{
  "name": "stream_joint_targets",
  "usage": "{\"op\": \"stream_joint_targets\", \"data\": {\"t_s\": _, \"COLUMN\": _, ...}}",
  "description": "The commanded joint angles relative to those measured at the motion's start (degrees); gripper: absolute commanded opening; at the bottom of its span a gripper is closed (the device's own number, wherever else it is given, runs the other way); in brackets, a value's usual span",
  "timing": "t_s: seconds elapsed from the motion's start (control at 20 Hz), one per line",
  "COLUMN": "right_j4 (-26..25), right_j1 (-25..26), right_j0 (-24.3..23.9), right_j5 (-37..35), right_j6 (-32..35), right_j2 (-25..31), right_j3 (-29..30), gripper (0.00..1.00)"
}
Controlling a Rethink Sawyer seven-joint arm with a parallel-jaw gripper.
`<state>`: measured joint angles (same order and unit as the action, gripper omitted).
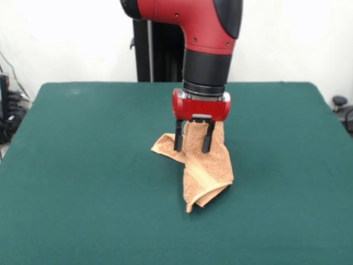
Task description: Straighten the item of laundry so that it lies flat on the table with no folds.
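The orange-tan terry towel (205,168) lies crumpled on the dark green table (83,165), near its middle. It is folded over itself, with one corner pointing toward the near edge and another sticking out to the left. My gripper (193,144) hangs straight down from the red arm, right over the towel's far part. Its two black fingers (178,138) stand apart, with towel cloth showing between them and their tips down at the cloth. The tips' contact with the towel is not clear. No white tag shows.
The robot's black pedestal (157,49) stands beyond the table's far edge. Dark equipment and cables (8,110) sit off the table's left side, and a dark object (342,107) sits off its right side.
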<state>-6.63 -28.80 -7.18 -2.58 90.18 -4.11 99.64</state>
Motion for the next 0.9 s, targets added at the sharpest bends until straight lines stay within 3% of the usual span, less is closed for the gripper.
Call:
{"op": "stream_joint_targets", "data": {"t_s": 0.05, "right_j4": 4.0, "right_j1": 8.1, "right_j0": 3.6, "right_j5": 3.5, "right_j6": 15.7, "right_j2": 1.9, "right_j3": 3.8, "gripper": 1.0}}
{"op": "stream_joint_targets", "data": {"t_s": 0.35, "right_j4": 7.4, "right_j1": 9.9, "right_j0": 5.3, "right_j5": 5.6, "right_j6": 16.1, "right_j2": 1.8, "right_j3": 3.6, "gripper": 1.0}}
{"op": "stream_joint_targets", "data": {"t_s": 0.9, "right_j4": 12.8, "right_j1": 8.8, "right_j0": 7.5, "right_j5": 5.7, "right_j6": 16.9, "right_j2": 2.6, "right_j3": 5.7, "gripper": 1.0}}
